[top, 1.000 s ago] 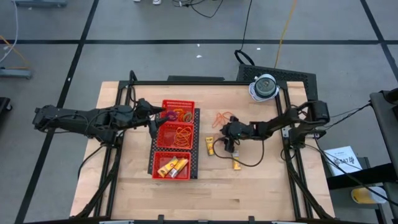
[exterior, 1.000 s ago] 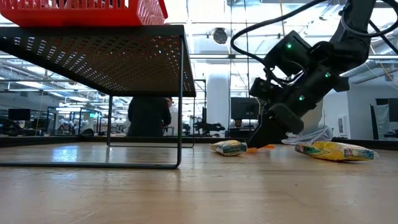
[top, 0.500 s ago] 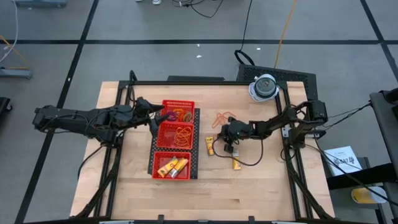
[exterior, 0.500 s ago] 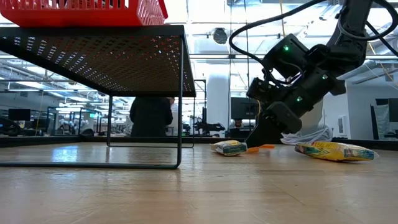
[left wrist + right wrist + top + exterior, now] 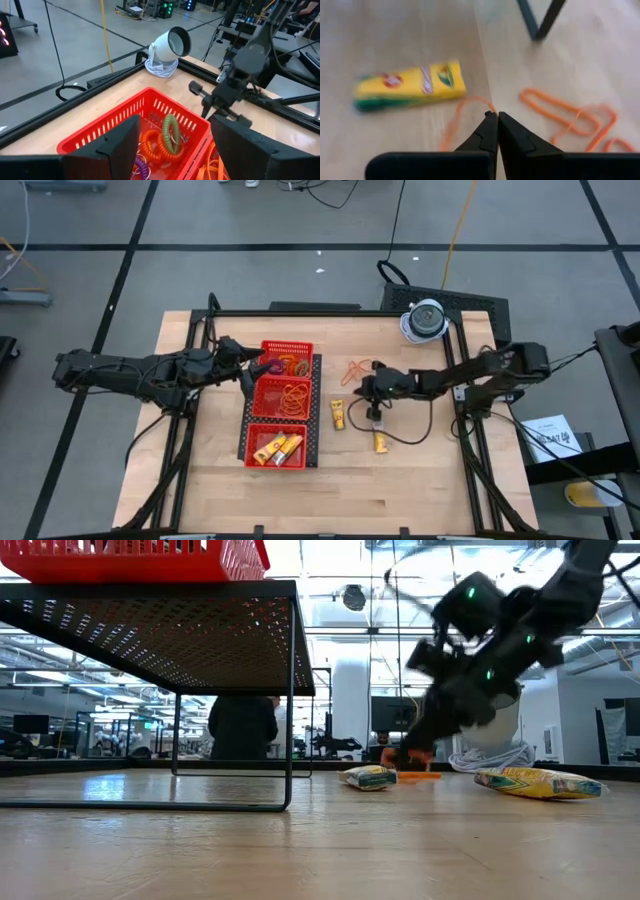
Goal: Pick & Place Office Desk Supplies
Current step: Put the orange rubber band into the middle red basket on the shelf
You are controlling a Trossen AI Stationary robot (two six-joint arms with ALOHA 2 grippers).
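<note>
On a wooden table (image 5: 420, 480) stands a red mesh tray (image 5: 281, 402) with three compartments in a row, raised on a dark perforated stand (image 5: 150, 630); every place below is given relative to this tray. Reaching in from the tray's left side, the left arm holds its left gripper (image 5: 250, 370) beside the far compartment, fingers (image 5: 115, 145) spread apart with nothing between them. From the opposite side, the right arm stretches toward the tray; its right gripper (image 5: 372, 408) hangs low over the table to the tray's right, fingertips (image 5: 496, 127) pressed together on a thin orange rubber band (image 5: 457, 117). Far beyond the tray's right corner sits a white-grey dome-shaped object (image 5: 424, 320). Inside the tray, the far compartment holds green, orange and purple coiled rings (image 5: 167, 135), the middle one orange rubber bands (image 5: 293, 395), the near one yellow crayon boxes (image 5: 276, 447). Two more yellow crayon boxes (image 5: 338, 415) lie on the table just right of the tray, near a loose tangle of orange bands (image 5: 354, 370).
</note>
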